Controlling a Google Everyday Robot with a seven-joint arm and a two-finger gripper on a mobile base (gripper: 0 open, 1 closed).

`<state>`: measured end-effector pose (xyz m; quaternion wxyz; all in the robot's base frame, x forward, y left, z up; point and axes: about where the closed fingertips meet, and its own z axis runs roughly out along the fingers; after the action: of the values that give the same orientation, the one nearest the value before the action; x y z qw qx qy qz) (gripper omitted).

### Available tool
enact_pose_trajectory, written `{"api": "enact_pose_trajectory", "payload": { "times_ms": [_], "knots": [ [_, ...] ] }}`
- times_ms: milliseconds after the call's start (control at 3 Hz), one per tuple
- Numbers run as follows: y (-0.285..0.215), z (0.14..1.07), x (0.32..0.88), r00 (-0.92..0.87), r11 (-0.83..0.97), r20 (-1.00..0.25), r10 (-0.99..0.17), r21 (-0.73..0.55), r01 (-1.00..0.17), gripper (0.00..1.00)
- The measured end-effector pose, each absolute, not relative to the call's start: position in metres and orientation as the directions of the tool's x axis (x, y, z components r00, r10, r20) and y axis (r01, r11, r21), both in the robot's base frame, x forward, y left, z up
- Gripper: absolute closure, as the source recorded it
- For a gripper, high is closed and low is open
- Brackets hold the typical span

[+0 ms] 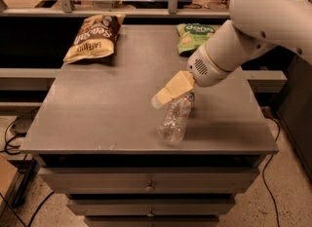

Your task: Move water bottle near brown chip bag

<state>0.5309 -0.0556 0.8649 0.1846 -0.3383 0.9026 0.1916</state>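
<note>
The water bottle (174, 121) lies on the tabletop (97, 119), well apart from the brown chip bag (94, 37). The gripper (170, 89) sits at its neck, grasp impossible to tell. The carry is not yet done.

Clear crinkled water bottle (174, 121) on its side near the front of the bench (97, 119), cap end just by the pincer (160, 99); brown chip bag (93, 38) flat at far-left corner, well apart.

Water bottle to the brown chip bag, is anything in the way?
Nothing visible: bare table runs from the water bottle to the brown chip bag at back left. The pincer is at the bottle's cap end; the green bag lies aside.
</note>
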Motion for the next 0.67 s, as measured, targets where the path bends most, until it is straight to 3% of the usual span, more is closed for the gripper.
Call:
{"api": "enact_pose_trajectory", "payload": {
  "times_ms": [667],
  "knots": [
    [-0.042, 0.837, 0.527, -0.732, 0.687, -0.41, -0.545, 0.283, -0.67, 0.41]
  ]
}}
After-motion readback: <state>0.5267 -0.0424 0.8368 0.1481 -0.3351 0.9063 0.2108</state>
